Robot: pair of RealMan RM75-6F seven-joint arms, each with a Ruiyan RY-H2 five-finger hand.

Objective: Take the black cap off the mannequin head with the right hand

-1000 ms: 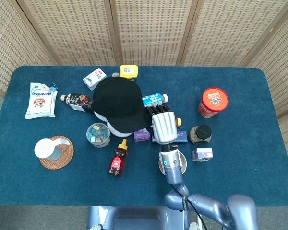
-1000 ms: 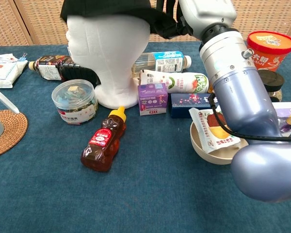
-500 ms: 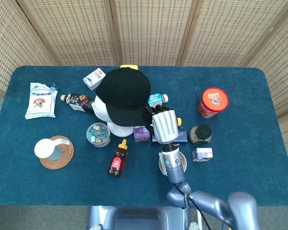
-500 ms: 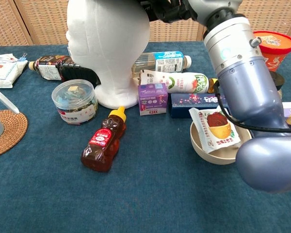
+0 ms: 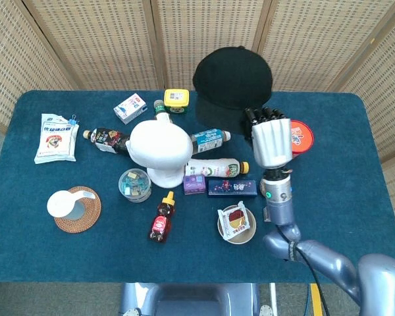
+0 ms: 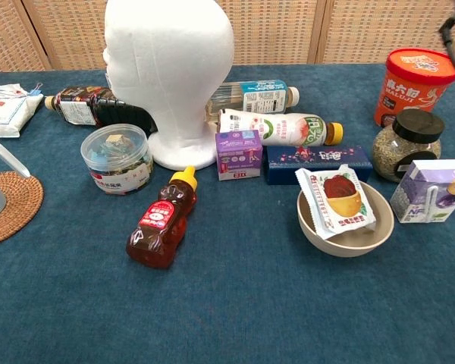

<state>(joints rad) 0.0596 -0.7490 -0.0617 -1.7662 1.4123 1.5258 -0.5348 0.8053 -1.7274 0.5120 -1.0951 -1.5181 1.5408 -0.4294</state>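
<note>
Cap: black cap (image 5: 232,82) is hanging in the air off the head, up and to the right of it in the head view, its brim pointing toward the right hand.
Right hand: right hand (image 5: 270,141) is gripping the cap's brim, fingers (image 5: 258,116) curling over its edge; out of the chest view.
Left hand: showing in neither view.
Head: white mannequin head (image 6: 169,72) is standing bare and upright on the blue table (image 5: 342,197).
Beside the head: 1 round plastic tub (image 6: 117,158) and 1 purple box (image 6: 238,154) are sitting at its base.
Front: 1 honey bottle (image 6: 163,221) is lying near the tub; 1 bowl (image 6: 346,218) is holding a snack packet (image 6: 337,199).
</note>
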